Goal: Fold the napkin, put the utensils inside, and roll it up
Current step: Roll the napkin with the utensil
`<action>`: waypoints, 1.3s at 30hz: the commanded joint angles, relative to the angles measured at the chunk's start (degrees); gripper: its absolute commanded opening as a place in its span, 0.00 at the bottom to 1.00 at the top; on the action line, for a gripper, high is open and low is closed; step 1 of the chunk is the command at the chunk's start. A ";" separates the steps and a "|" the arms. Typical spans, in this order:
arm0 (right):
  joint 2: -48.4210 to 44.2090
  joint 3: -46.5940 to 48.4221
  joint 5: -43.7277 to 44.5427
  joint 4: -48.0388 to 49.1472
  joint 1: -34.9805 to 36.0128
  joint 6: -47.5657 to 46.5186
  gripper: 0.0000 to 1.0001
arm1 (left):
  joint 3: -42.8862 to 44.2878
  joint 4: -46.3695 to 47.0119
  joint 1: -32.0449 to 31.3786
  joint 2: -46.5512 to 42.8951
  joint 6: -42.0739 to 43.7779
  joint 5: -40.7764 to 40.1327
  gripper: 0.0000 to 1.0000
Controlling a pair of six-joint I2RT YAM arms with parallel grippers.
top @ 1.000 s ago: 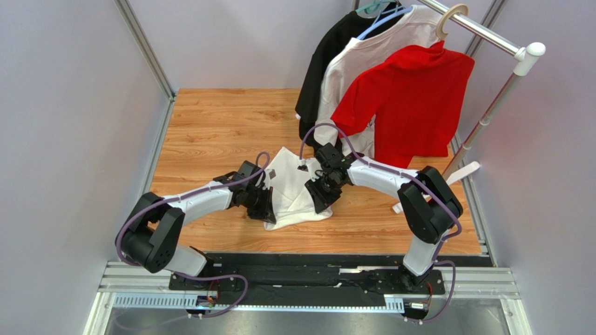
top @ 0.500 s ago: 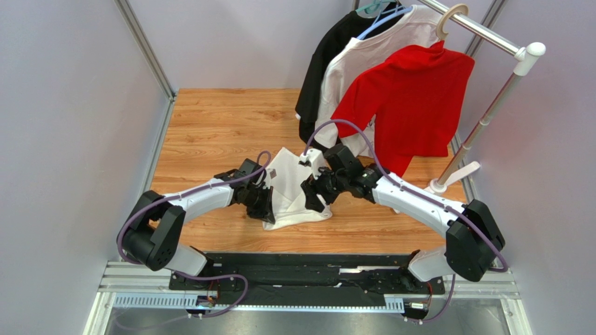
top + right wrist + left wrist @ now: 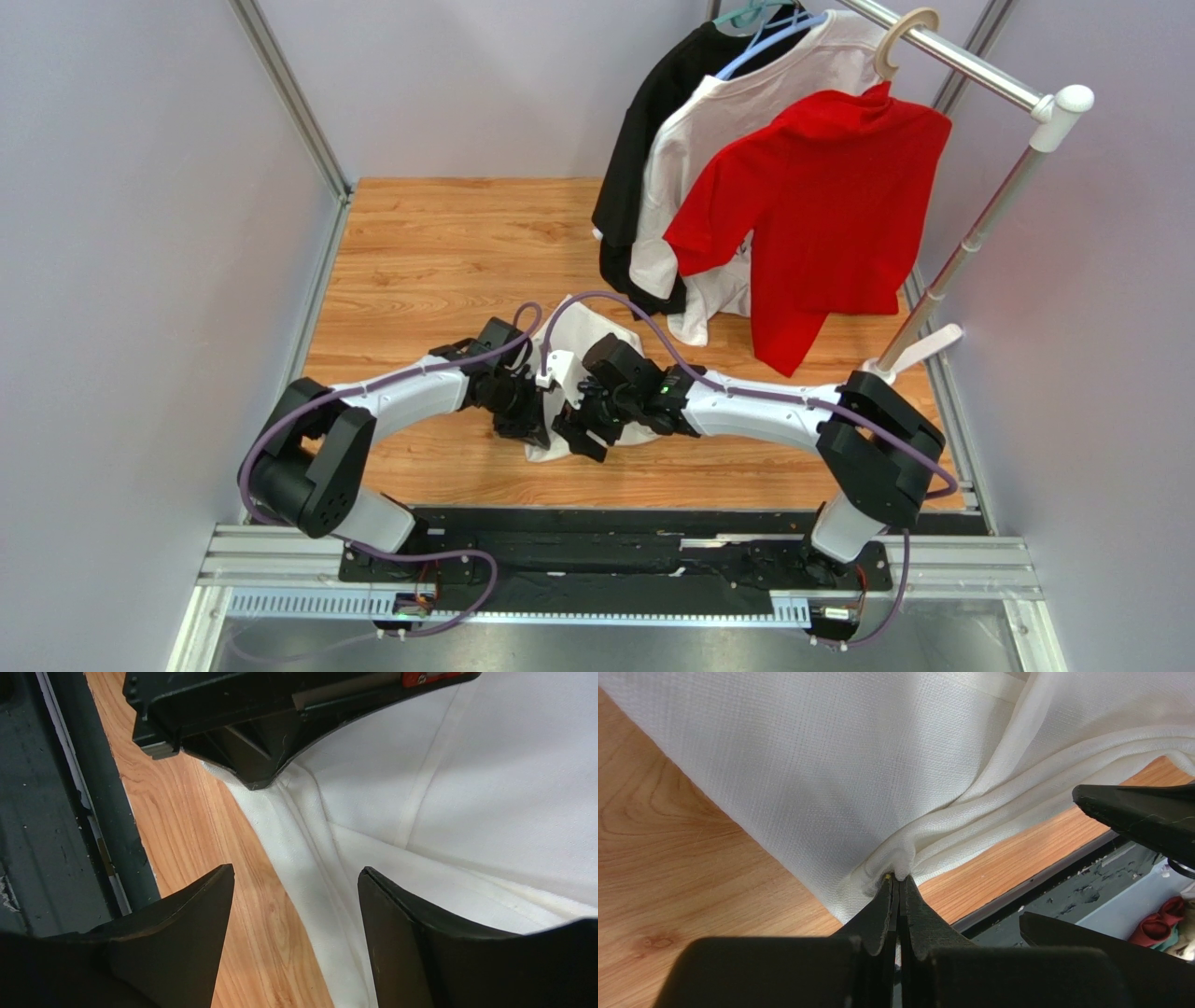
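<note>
Large plain white thin-weave napkin [image 3: 648, 426] lies rumpled on the light wood-grain tabletop [image 3: 421, 252], at the near middle, between the two arms and mostly hidden under them from above. The left gripper [image 3: 899, 882] is pinched tight on a bunched fold at the cloth's near-left edge; the jaws meet with only fabric between them, and several rolled pleats run away from the pinch toward the right. Flat cloth spreads beyond the pinch, weave clearly visible in the left wrist view. The right gripper [image 3: 295, 875] stands wide, nothing between its fingers; it sits low over the napkin's near edge, one finger above bare wood, the other above cloth. It is just beside the left gripper, whose black body fills the top of the right wrist view. Whether the right fingertips touch the cloth cannot be told. A seam or crease crosses the napkin in the right wrist view. Black metal base strip [image 3: 617, 539] runs along the table's near edge. Far right: a red shirt [image 3: 821, 182], a white shirt [image 3: 730, 126] and a black shirt [image 3: 652, 126] hang from a metal rail [image 3: 968, 63], close behind the napkin.
</note>
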 commanded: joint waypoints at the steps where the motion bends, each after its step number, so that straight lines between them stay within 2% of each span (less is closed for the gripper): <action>1: 2.38 1.32 -0.43 5.81 -0.12 -4.52 0.70 | 1.81 -0.66 0.53 0.13 1.31 0.26 0.00; 7: 7.23 3.78 -3.68 3.79 -0.12 -6.02 0.68 | 1.98 -1.00 0.62 0.04 1.40 0.17 0.00; 16: 10.39 3.87 -3.25 3.53 -0.21 -7.17 0.67 | 2.16 -1.18 0.80 -0.05 1.58 0.00 0.00; 22: 10.31 3.17 -4.13 3.17 -0.21 -6.11 0.61 | 2.51 -1.88 0.98 -0.57 1.67 -0.18 0.00; 30: 10.31 0.97 -4.92 2.47 -0.21 -3.48 0.45 | 3.48 -3.38 1.33 -3.47 1.75 -1.76 0.00; 32: 10.57 0.88 -4.74 2.21 -0.21 -2.60 0.40 | 3.48 -3.47 1.33 -4.00 1.49 -2.46 0.04; 38: 11.53 1.32 -3.77 0.89 -0.21 0.30 0.37 | 2.78 -6.28 1.33 -7.77 0.17 -7.47 0.33; 39: 11.71 1.49 -3.78 0.37 -0.13 0.48 0.37 | 2.43 -6.37 1.33 -10.04 -0.18 -8.43 0.40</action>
